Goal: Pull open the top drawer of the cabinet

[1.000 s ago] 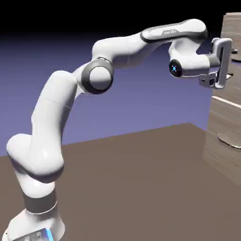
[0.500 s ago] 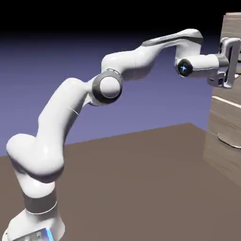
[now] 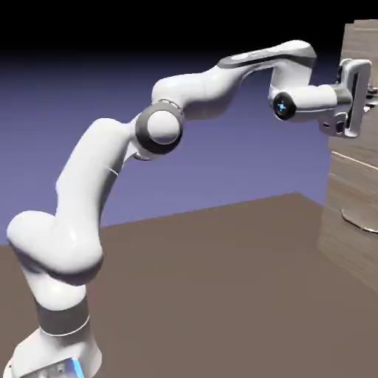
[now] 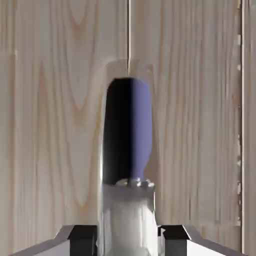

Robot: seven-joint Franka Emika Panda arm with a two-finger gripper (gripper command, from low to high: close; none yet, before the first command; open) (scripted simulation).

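Since the earlier exterior frame, the hand has eased back a little toward the exterior view's left, and the arm (image 3: 193,94) has folded slightly with it. From where I'm standing, the white base (image 3: 55,354) is at the lower left, a strip of blue light on it, beside the brown surface (image 3: 199,295) that spreads across the lower part of the view. From there the arm climbs, bends at its big round joints and reaches over toward the right, its last stretch roughly level, with a small blue light glowing on the round dark cap. At the right stands the cabinet (image 3: 351,177), cut off by the edge of the view, and the top drawer (image 3: 359,48) is up in its upper part, partly covered by the hand. I can't tell from here whether it has come out at all. Lower down, a curved silver handle (image 3: 360,221) sits on another drawer front. Close up in the hand view, the tool (image 4: 129,240) is clenched on the bar handle (image 4: 129,215), one dark fingertip on either side of it. The bar's shiny surface shows black at the left and violet at the right, with pale wood grain behind it on both sides.
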